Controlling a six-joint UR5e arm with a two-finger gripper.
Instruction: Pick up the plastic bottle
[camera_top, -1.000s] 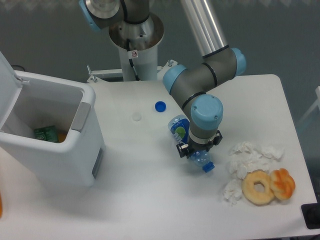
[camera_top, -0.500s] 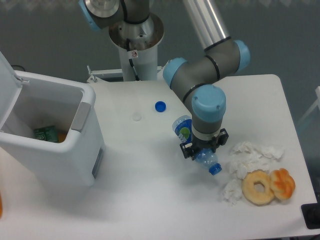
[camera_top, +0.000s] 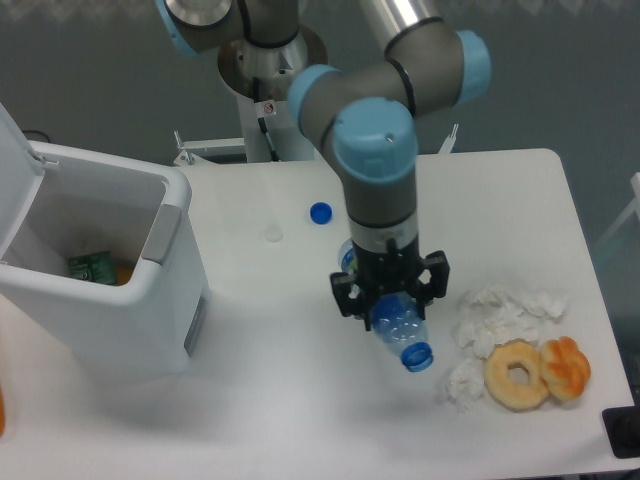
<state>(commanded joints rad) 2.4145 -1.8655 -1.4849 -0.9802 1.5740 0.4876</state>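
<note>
A: So, where is the plastic bottle (camera_top: 398, 325)?
B: Clamped in the claw (camera_top: 389, 292), tilted, its open blue neck pointing down-right above the bench (camera_top: 300, 400).
A: Anything near?
B: Crumpled tissues (camera_top: 500, 310) and a doughnut (camera_top: 517, 374) lie to the right; a blue cap (camera_top: 320, 212) sits behind.

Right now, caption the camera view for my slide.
Gripper shut on the plastic bottle, neck tilted down, beside crumpled tissues.

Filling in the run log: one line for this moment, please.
phase: lift | gripper: shut on plastic bottle | bottle: tilted, neck down-right | blue cap: loose on table
</note>
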